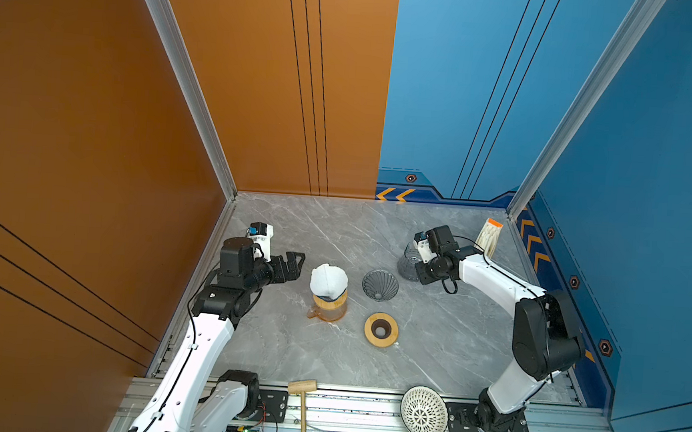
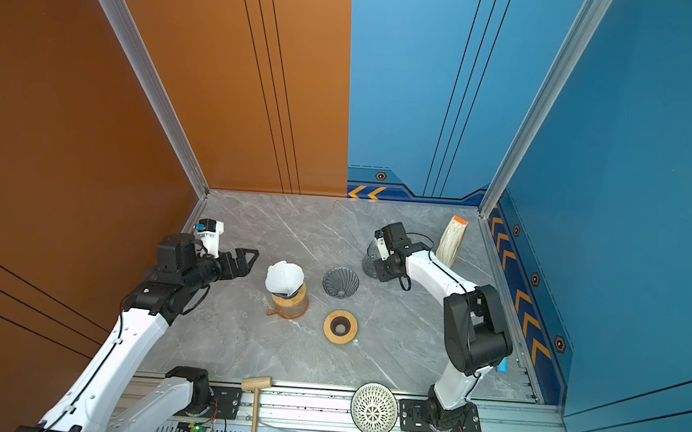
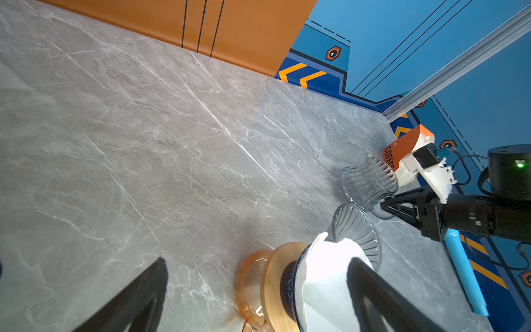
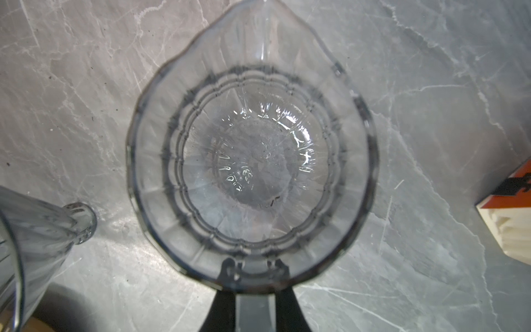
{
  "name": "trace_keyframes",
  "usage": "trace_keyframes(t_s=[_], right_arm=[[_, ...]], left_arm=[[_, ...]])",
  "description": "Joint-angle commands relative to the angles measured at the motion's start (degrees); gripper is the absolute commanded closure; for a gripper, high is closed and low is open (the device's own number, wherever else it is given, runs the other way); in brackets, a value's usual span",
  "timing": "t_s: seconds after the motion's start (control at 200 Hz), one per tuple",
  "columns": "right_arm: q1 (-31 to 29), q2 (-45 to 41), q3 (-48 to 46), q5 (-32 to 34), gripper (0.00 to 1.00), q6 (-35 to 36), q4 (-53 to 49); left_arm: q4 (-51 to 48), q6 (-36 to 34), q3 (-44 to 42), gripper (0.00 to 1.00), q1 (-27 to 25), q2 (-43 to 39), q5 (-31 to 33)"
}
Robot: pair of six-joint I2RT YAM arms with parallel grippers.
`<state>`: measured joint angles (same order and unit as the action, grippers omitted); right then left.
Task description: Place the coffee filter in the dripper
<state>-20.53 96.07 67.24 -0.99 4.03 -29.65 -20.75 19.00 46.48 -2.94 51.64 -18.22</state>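
Beside the spread left gripper [image 1: 297, 267], the coffee filter [image 1: 328, 280] is judged seated in the dripper [image 3: 290, 287], withdrawal called for next; glass pitcher [image 4: 250, 161] pinched by right gripper [image 4: 251, 270].

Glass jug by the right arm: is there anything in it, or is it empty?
Empty. The right wrist view looks straight down into the glass jug and shows only its clear bottom, no liquid or paper.

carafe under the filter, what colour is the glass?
Amber-orange tinted glass carafe, topped by a light wooden collar. It shows best in the left wrist view.
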Motion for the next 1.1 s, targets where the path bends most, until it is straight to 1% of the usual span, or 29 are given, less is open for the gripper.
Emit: trace_keyframes(t_s=[0.0, 0.235, 0.34, 0.551, 0.681, 0.841, 1.097], right_arm=[[-0.2, -3.7, -2.0, 1.2, 0.99, -1.2, -1.1], [-0.6, -8.8, -7.3, 0.9, 0.99, -3.7, -1.4], [-1.4, -11.5, -10.0, 2.1, 0.99, -4.9, -1.2], [-3.0, -18.5, -17.3, 2.8, 1.00, -7.2, 3.7], [-3.6, -21.7, -20.2, 3.4, 1.00, -8.6, 4.7], [-4.3, -22.8, -21.7, 4.3, 1.00, -9.8, 4.6], [-5.1, -21.3, -23.3, 5.1, 1.00, -10.1, 6.2]], left_arm=[[-0.1, 0.2, -0.9, 0.02, 0.6, -0.3, -1.5], [0.3, 0.1, -1.4, 0.02, 0.6, -0.9, -2.4], [0.3, 0.0, -1.3, 0.02, 0.6, -1.0, -2.6], [0.4, 0.1, -1.6, 0.02, 0.7, -1.1, -2.7], [0.5, 0.0, -1.7, 0.02, 0.7, -1.0, -2.9], [0.6, 0.1, -1.9, 0.02, 0.7, -0.9, -3.1], [0.4, 0.0, -2.0, 0.02, 0.7, -1.4, -3.3]])
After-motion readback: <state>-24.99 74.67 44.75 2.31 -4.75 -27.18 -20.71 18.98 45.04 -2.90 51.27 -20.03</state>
